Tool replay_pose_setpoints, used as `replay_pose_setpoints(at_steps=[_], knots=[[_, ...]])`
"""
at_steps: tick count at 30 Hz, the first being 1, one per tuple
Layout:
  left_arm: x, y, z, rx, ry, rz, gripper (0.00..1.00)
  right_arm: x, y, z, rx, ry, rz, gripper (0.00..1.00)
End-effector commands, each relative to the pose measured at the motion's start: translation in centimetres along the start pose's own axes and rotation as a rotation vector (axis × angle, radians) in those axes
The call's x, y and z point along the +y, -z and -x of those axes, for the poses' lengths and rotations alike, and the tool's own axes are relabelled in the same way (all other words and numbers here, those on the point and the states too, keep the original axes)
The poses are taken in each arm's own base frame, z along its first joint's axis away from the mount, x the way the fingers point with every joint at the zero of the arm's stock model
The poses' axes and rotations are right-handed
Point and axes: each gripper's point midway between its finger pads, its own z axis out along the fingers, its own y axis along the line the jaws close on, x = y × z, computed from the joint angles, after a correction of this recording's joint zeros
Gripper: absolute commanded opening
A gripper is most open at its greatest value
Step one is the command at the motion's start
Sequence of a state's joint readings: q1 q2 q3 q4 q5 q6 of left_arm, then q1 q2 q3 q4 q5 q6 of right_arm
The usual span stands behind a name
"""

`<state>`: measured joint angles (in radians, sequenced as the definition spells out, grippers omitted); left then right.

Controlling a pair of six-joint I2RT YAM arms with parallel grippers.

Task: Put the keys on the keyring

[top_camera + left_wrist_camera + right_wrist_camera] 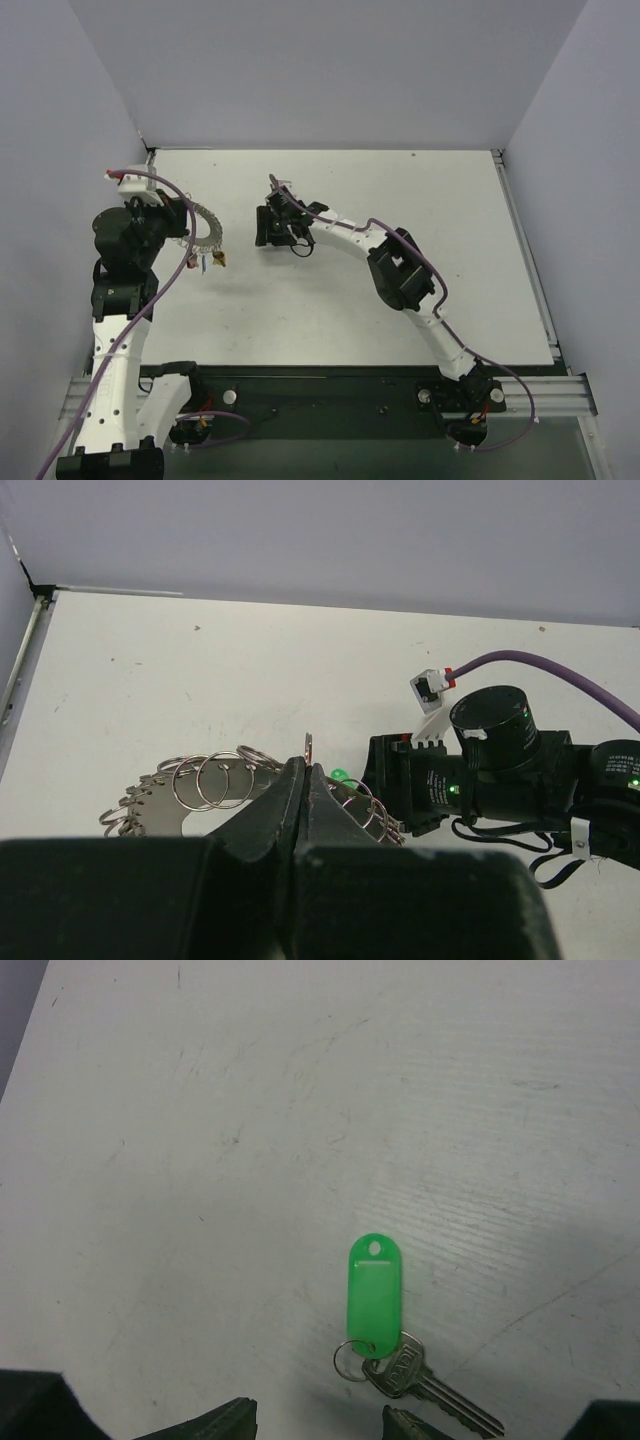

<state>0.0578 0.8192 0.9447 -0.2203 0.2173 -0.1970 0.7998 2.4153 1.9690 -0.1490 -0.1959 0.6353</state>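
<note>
Left fingers: clenched on the keyring, with a thin metal tab standing up between the tips. I see the keyring as an arc of small split rings at the left side of the worktop.

Right fingers: released, spread apart, gripping nothing.

Green-tagged key: flat on the worktop just ahead of the right fingers, right of the middle of their gap. The tag points away and the silver blade lies close to one tip. I cannot tell whether they touch.

Other keys: a small coloured cluster just beside the keyring's near end in the top view, too small for me to sort.

Right arm: reaches across toward the left fingers, near but apart.
</note>
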Motion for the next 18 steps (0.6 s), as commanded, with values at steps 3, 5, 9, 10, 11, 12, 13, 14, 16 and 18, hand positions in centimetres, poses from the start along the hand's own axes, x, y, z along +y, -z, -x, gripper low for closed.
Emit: replay_pose_setpoints(at_steps=[3,5,9,10,11,12,13,14,16,18], knots=[[-1.3,0.4,3.6,-0.124,-0.048,-0.05,0.0,-0.3,0.2,1.5,-0.096,0.097,-0.123,0.48],[-1.3,0.4,3.5,-0.122,-0.051,-0.051,0.0,0.0,0.1,1.6,-0.103,0.115,-0.125,0.43],[-1.4,0.3,3.4,-0.121,-0.05,-0.059,0.0,-0.1,0.6,2.3,-0.161,0.169,-0.19,0.41],[-1.5,0.3,3.4,-0.12,-0.05,-0.063,0.0,-0.2,0.7,2.6,-0.174,0.183,-0.204,0.41],[-1.5,0.3,3.4,-0.121,-0.049,-0.065,0.0,-0.2,0.8,2.9,-0.188,0.206,-0.211,0.41],[-1.6,0.2,3.4,-0.119,-0.05,-0.068,0.0,-0.3,0.9,3.3,-0.209,0.215,-0.227,0.41],[-1.5,0.2,3.4,-0.119,-0.05,-0.066,0.0,-0.1,0.9,3.4,-0.217,0.226,-0.228,0.41],[-1.6,0.2,3.3,-0.117,-0.048,-0.068,0.0,0.0,0.9,3.8,-0.233,0.231,-0.227,0.41],[-1.6,0.2,3.3,-0.117,-0.052,-0.069,0.0,0.2,0.5,4.1,-0.242,0.236,-0.223,0.42],[-1.5,0.2,3.3,-0.117,-0.053,-0.067,0.0,0.1,0.1,3.9,-0.234,0.236,-0.219,0.42]])
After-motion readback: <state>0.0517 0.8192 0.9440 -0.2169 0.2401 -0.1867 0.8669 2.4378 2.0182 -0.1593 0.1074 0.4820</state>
